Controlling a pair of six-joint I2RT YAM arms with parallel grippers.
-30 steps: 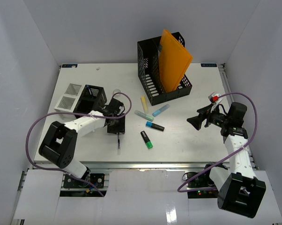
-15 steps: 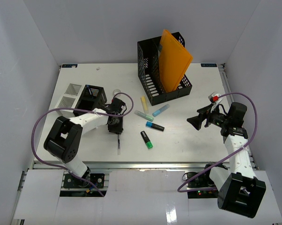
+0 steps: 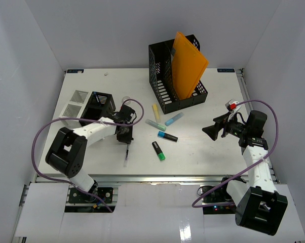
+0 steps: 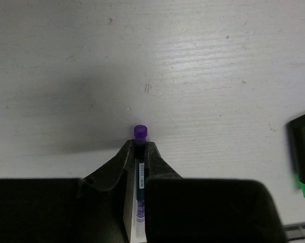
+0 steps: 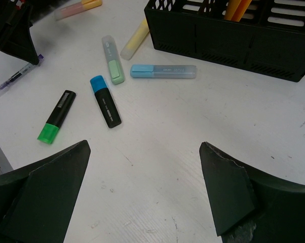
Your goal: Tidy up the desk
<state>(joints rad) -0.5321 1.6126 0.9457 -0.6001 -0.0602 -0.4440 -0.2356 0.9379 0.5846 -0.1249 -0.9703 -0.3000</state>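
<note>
The left jaws are closed narrowly on a purple-capped pen (image 4: 140, 152), whose cap projects just beyond them. It is probably best lifted level off the white tabletop (image 4: 203, 61) and carried towards the black pen holder (image 3: 99, 106). The right jaws are spread wide, empty, near the blue-capped highlighter (image 5: 105, 107).

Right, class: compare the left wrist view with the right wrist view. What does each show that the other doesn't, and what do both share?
Left wrist only: a close-up of the left pincer with fingers pressed against the pen, behind its purple cap. Right wrist only: open right pincer, black file holder, blue-capped highlighter, other markers. Both: left pincer, pen, green-tipped highlighter, desk.
</note>
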